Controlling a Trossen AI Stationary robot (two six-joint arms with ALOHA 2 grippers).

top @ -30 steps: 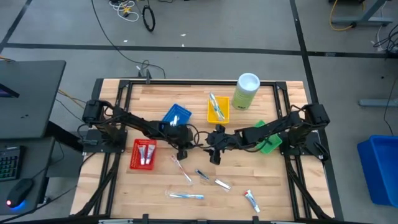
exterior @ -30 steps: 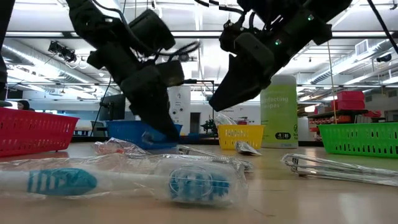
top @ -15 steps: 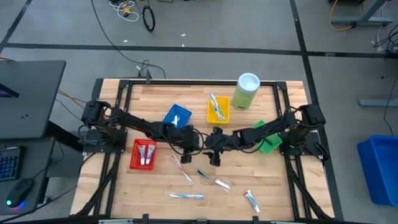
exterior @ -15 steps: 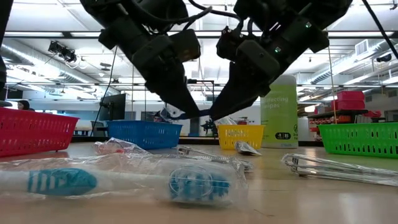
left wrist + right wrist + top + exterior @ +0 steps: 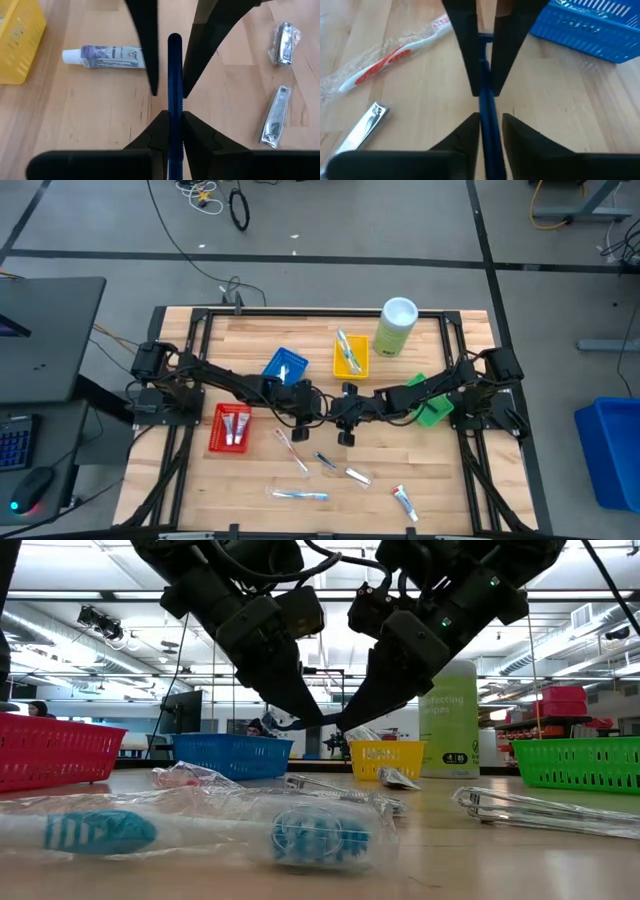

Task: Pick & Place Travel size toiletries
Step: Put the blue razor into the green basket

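Note:
Above the table's middle my left gripper (image 5: 322,412) is shut on a slim dark-blue toiletry (image 5: 174,75), which shows edge-on and points toward my right arm. My right gripper (image 5: 339,413) faces it tip to tip. Its fingers stand close on either side of the toiletry's free end (image 5: 486,107). A sliver of table shows beside one finger. Wrapped toothbrushes (image 5: 297,452) (image 5: 298,495), nail clippers (image 5: 274,117) and a white tube (image 5: 404,501) lie flat on the wood nearer the front. My left gripper pinches the dark-blue toiletry (image 5: 174,122) between its two fingers, which lie along it. It comes slanting down from the table's left. The toiletry sticks out past the fingertips, lifted clear of the table. My right gripper has one finger (image 5: 472,125) against the toiletry's side. A narrow gap shows at the other finger.
A red tray (image 5: 230,427) with tubes sits front left. A blue tray (image 5: 285,365), a yellow tray (image 5: 350,355) and a pale-green canister (image 5: 396,327) stand toward the back. A green tray (image 5: 432,408) lies under my right arm. Another tube (image 5: 105,56) lies near the yellow tray.
My left gripper has risen from the table near the blue tray and gone toward the table's right, carrying the dark-blue toiletry clear of the wood up to my right gripper. My right gripper has kept its place, and its fingers have closed in around the toiletry's free end.

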